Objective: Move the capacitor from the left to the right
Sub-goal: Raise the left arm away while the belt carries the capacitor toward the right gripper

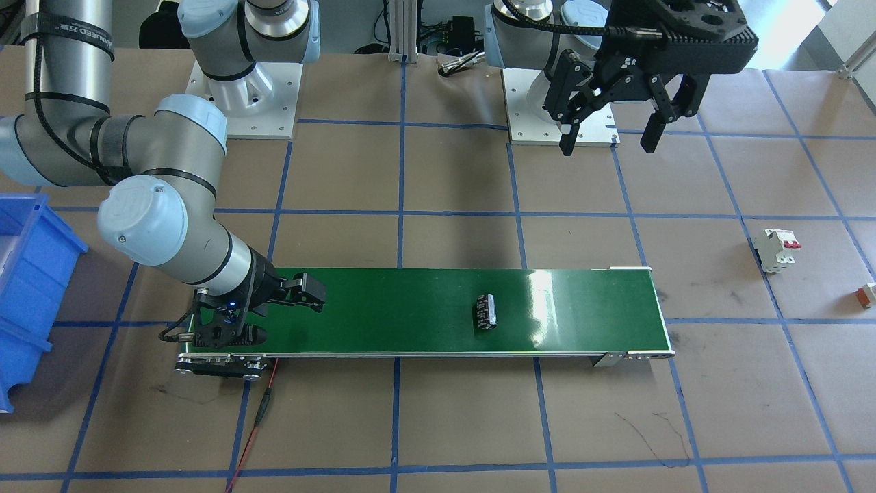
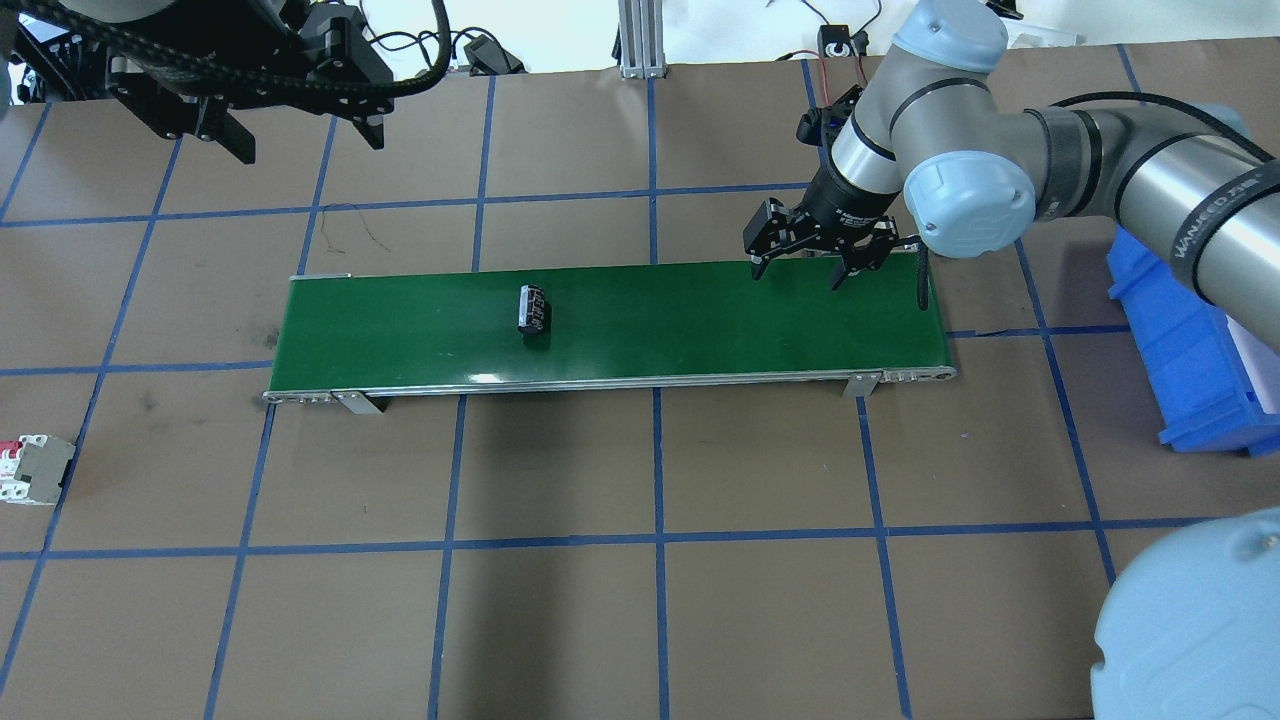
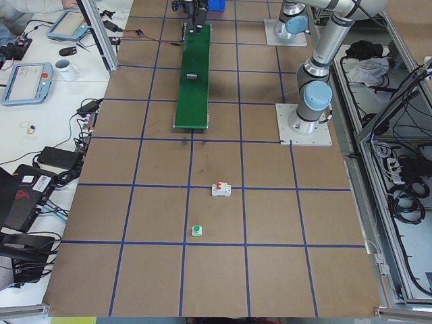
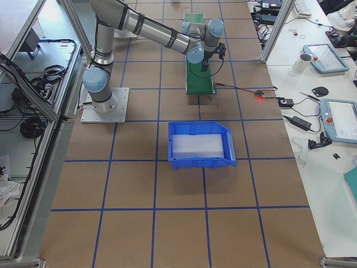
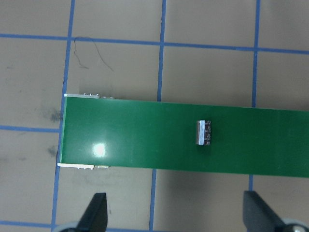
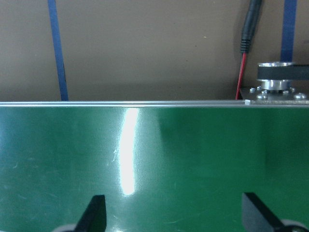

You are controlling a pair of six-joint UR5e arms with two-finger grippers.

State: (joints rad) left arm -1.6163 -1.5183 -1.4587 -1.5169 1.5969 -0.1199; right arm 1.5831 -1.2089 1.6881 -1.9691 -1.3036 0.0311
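The capacitor (image 2: pixel 533 310) is lying on the green belt (image 2: pixel 700 320), left of middle, while the right gripper (image 2: pixel 797 277) is hovering spread over its right end, probably best closing only once the barrel sits between its 2 fingers.

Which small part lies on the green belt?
The stubby black cylindrical capacitor alone lies on the green conveyor belt; the white circuit breaker with red switches and the tiny orange-and-white block sit off it.

Capacitor (image 3: pixel 191 76) only a tiny dark speck (left side view), details illegible.
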